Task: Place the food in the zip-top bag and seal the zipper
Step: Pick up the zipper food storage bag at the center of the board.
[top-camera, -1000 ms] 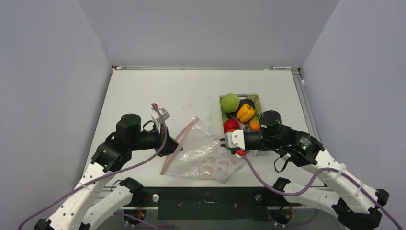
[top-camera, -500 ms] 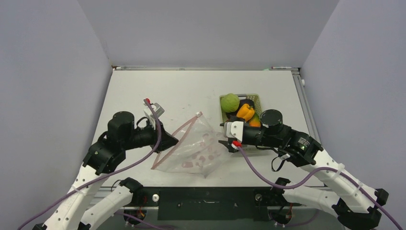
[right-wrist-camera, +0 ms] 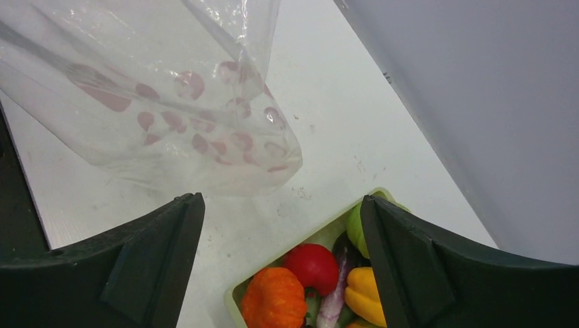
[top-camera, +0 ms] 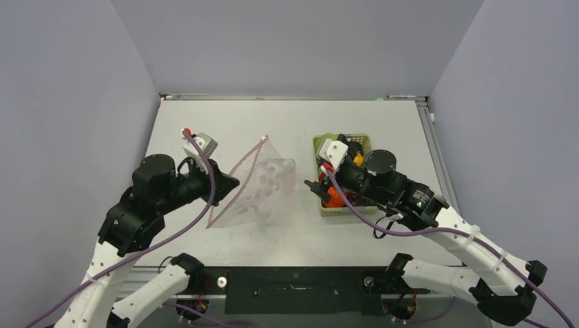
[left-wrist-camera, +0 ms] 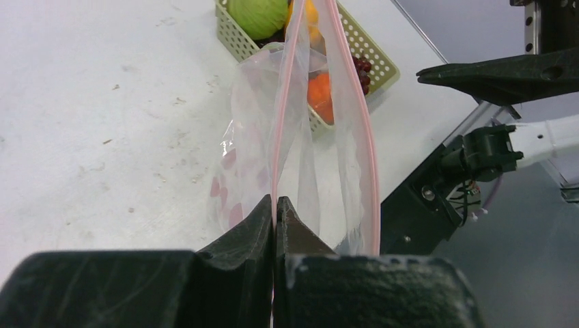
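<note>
Since a second before, the zip-top bag [top-camera: 263, 188] had gone from being stretched out between the grippers to hanging upright, carried leftward. The right gripper [top-camera: 313, 186] had drawn off toward the mesh basket [right-wrist-camera: 235, 290].

Left gripper [left-wrist-camera: 274, 205]: jaws pinched tight on the zipper [left-wrist-camera: 281, 116] at one lip of the mouth. The other lip stood apart, so the mouth gaped. Pink printed spots showed on the film. Whether the bag's lower corner touched the table could not be told (film too clear to judge).

Right gripper: fingers spread wide, holding nothing, poised over the basket's near end, apart from the bag.

Food all lay in the basket:
- orange [right-wrist-camera: 273, 301] pumpkin nearest
- red tomato [right-wrist-camera: 312, 265]
- eggplant [right-wrist-camera: 338, 287]
- yellow pepper [right-wrist-camera: 365, 290]
- grapes [left-wrist-camera: 360, 67] at one side
- green cabbage [left-wrist-camera: 258, 14] at the far end
</note>
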Controlling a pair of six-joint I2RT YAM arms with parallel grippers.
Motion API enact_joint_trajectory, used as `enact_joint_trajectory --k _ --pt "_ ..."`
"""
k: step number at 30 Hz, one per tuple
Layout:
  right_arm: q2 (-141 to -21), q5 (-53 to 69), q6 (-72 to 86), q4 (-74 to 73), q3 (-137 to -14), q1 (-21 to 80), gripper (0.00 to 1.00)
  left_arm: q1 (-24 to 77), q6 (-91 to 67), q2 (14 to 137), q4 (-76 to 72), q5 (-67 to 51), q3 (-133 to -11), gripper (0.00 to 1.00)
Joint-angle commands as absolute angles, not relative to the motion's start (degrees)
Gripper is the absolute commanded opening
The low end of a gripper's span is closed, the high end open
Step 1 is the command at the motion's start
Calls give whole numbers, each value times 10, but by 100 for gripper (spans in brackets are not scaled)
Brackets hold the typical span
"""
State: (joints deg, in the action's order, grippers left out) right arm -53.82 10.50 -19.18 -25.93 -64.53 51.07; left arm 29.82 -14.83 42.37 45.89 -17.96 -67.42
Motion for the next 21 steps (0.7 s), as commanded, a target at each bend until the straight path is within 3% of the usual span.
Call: enact_joint_trajectory --k 1,5,8,15,21 --pt "-565 52 -116 -215 -653 508 91 294 -129 439 469 -103 -706 0" --pt "-580 41 -83 -200 -649 507 99 295 -130 447 463 -58 -702 0" --pt "-577 40 -62 -165 -628 505 90 295 -131 455 463 -13 -704 0" --pt "-593 56 18 -98 -600 504 90 308 -129 492 462 58 -710 0" --pt "-586 -53 191 -6 -555 502 90 379 -141 527 479 184 -739 0"
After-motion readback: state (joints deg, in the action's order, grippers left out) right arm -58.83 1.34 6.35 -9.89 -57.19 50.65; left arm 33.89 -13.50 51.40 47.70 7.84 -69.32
